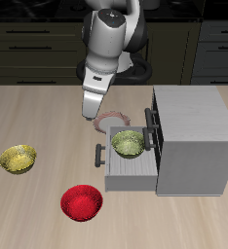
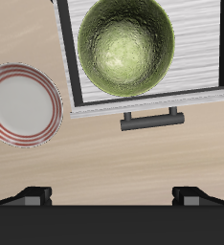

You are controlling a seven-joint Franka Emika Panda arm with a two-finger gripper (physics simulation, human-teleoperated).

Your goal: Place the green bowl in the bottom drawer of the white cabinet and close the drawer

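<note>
The green bowl [image 1: 128,144] sits upright inside the open bottom drawer [image 1: 135,171] of the white cabinet [image 1: 196,136]. The drawer is pulled out, and its black bar handle [image 1: 98,156] faces the table's middle. In the wrist view the green bowl [image 2: 126,45] fills most of the drawer's width, with the drawer's front panel [image 2: 143,99] and handle [image 2: 150,119] just beyond it. My gripper [image 1: 91,114] hovers above the table, just off the drawer's front and apart from the bowl. Its jaws stand wide apart and empty, and the fingertips [image 2: 33,197] show at the frame's edge.
A white plate with a red rim [image 1: 114,119] lies beside the drawer, off to one side of my gripper; it also shows in the wrist view [image 2: 23,103]. A golden-yellow bowl [image 1: 19,159] and a red bowl [image 1: 82,202] stand nearer the table's front edge.
</note>
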